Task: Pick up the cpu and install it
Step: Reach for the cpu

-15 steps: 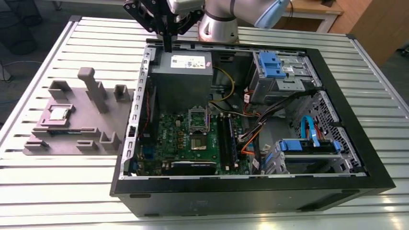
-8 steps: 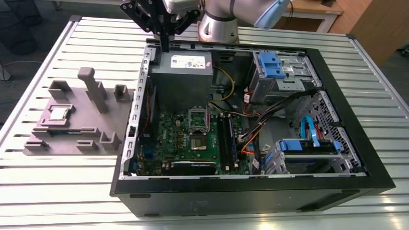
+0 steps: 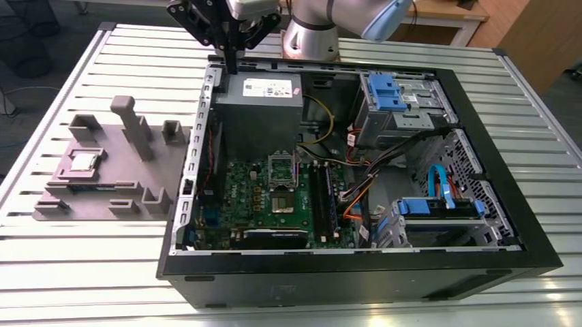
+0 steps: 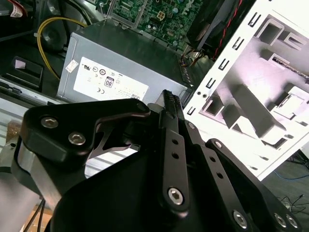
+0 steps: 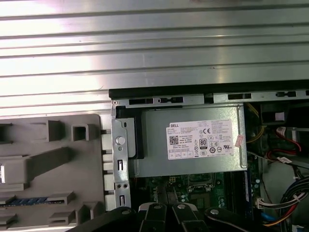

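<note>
We are hovering the gripper (image 3: 229, 67), fingers together, over the white-labelled power supply (image 3: 255, 112); the cpu (image 3: 84, 161) is lying on the tray (image 3: 95, 204) at the exterior view's left.

The black gripper (image 4: 169, 98) hangs above the grey power supply (image 4: 120, 63) with its white label, seemingly closed on nothing. Beyond lie a yellow cable (image 4: 39, 36), the green motherboard (image 4: 154, 12) and a washed-out tray (image 4: 241, 77) of upright blocks.

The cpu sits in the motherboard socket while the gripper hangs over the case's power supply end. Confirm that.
Not in the socket: the exterior view shows the cpu lying on the grey tray beside the case. The gripper does hang over the power supply end.
</note>
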You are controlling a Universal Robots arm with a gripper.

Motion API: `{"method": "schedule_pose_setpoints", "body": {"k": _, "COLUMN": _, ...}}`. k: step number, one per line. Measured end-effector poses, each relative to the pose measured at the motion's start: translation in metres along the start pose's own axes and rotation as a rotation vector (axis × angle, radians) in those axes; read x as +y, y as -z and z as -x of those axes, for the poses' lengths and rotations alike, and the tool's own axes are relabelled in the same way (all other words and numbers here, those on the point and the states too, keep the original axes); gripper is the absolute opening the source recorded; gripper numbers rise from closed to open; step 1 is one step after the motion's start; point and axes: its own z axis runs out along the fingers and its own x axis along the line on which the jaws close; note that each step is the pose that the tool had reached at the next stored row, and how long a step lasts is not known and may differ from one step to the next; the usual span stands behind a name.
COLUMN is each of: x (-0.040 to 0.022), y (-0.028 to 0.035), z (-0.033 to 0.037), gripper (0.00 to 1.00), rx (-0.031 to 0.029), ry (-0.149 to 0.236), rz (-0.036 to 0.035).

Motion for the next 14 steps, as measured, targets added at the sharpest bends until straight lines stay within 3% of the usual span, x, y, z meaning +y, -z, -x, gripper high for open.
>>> {"method": "schedule_pose_setpoints", "body": {"k": 14, "x": -0.0005, "y": -0.0005, "z": -0.0057, "gripper": 0.10, "rx": 0.0000, "ry": 0.000, "rz": 0.0000}}
